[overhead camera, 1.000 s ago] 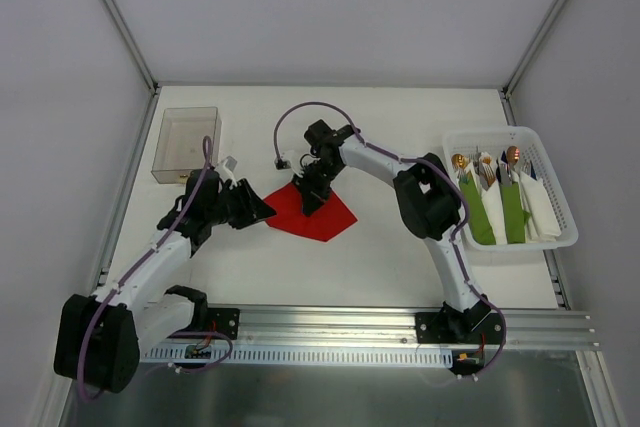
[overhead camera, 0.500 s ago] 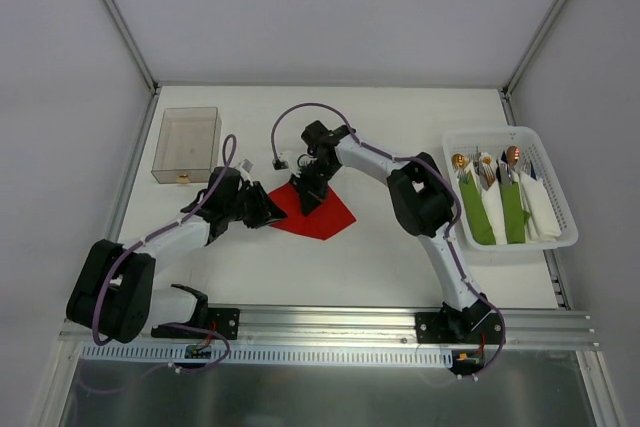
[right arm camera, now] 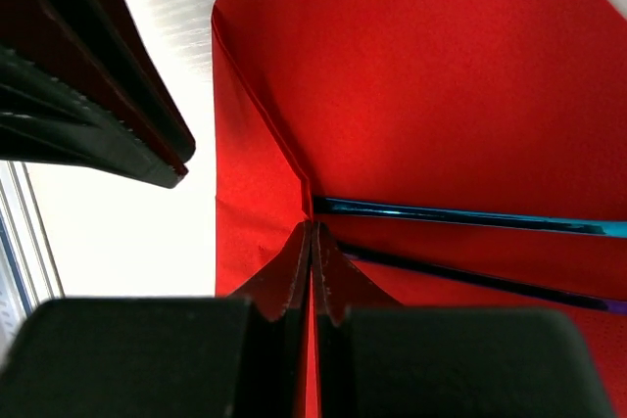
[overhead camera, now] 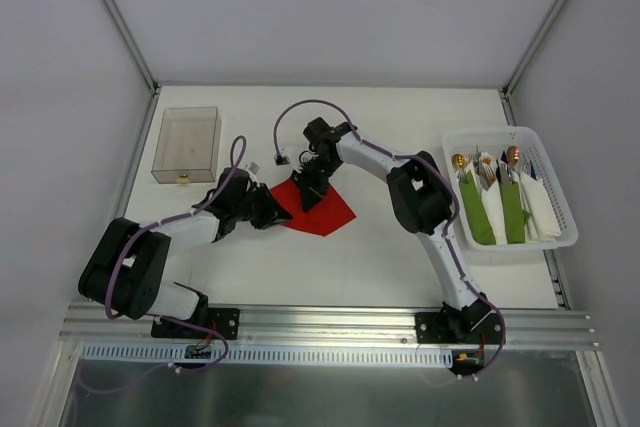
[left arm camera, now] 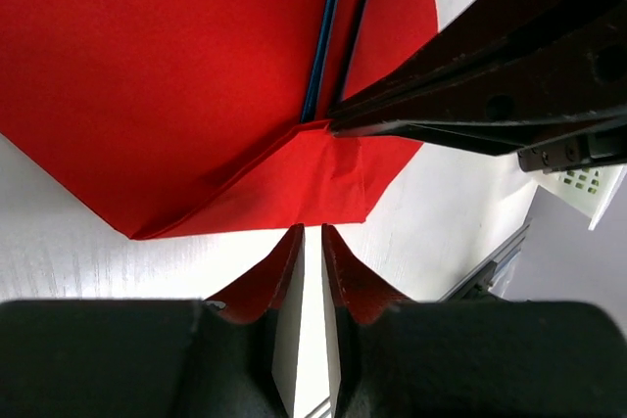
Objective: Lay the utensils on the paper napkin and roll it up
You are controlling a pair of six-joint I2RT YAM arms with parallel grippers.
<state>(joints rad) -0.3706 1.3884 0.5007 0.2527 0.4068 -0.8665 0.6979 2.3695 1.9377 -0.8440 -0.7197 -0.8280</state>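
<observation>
With the utensils [right arm camera: 460,217] laid on the paper napkin [overhead camera: 322,209], its nine-o'clock corner is folded over, seemingly pinched by the narrowed right gripper [right arm camera: 312,242], while the left gripper [left arm camera: 311,242] is held nearly closed and apparently empty, so rolling is called for next.

Overhead view; two close wrist views

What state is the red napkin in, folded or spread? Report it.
Partly folded: the paper napkin has one corner flap turned over the utensils; the rest lies flat.

I can read no text, label, brand, number or sign in any of my views: none on the red paper napkin [overhead camera: 322,209], none on my arms, none on the white basket [overhead camera: 563,237].
</observation>
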